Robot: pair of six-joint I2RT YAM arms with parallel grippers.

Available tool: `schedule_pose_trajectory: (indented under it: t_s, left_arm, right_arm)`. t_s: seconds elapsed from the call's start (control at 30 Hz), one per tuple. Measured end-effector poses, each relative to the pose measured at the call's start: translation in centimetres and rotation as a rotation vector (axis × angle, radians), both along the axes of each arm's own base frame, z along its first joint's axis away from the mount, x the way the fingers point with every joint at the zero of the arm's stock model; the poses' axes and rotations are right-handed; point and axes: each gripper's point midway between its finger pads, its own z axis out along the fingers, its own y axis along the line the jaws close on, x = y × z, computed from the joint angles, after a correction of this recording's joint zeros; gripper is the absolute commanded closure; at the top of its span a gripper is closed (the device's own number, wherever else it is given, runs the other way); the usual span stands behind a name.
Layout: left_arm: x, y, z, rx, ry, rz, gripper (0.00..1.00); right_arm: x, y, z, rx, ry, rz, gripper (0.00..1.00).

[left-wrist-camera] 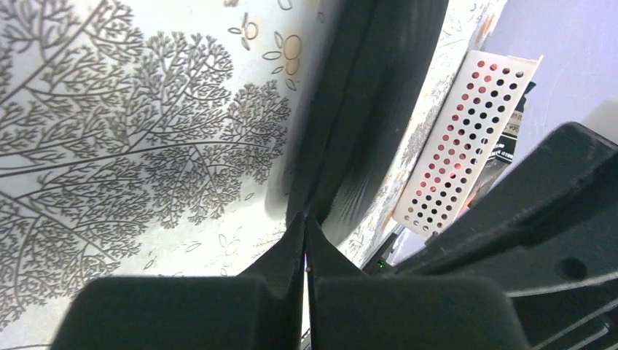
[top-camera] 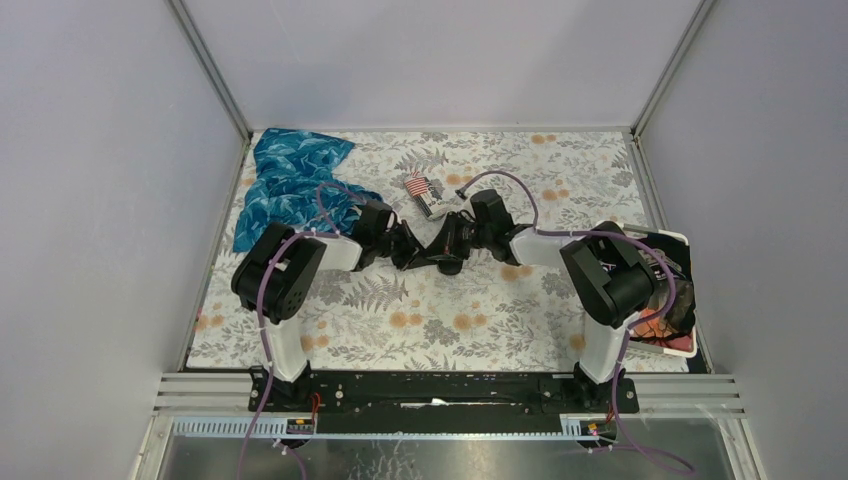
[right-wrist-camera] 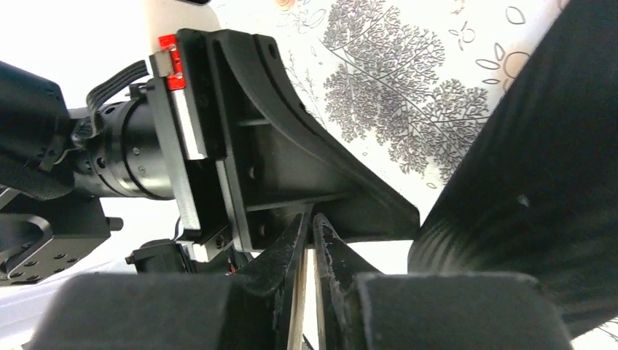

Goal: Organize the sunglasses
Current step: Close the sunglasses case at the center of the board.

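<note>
Meeting at frame centre on the case (top-camera: 446, 246), our left gripper (left-wrist-camera: 305, 227) was pressed fully shut and the right gripper (right-wrist-camera: 307, 222) stood at a narrow slit. We saw no sunglasses in any view, perhaps inside the case; we judged tidying unfinished.

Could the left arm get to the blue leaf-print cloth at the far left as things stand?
Probably yes. The blue cloth lies uncovered close beside that arm. But the left gripper is shut at the black case mid-table, so it would have to swing over and open first.
</note>
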Motion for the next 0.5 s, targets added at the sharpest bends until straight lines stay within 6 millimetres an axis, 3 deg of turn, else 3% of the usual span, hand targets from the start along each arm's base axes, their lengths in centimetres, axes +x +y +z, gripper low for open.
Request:
schedule_pose_trajectory:
  t_s: [0.13,0.27,0.5]
  left_arm:
    - [-0.1,-0.2,0.4,-0.005,-0.009,-0.014,1.0]
    - [-0.4,0.0,1.4,0.009,-0.029,-0.028,1.0]
    - [-0.1,0.8,6.0,0.027,-0.163,-0.044,0.94]
  right_arm:
    - [0.0,-0.4,-0.2,-0.018,0.008,-0.005,0.82]
    - [-0.4,-1.3,0.3,-0.067,-0.017,-0.003,0.69]
    - [-0.8,-4.2,2.1,-0.211,-0.107,-0.037,0.41]
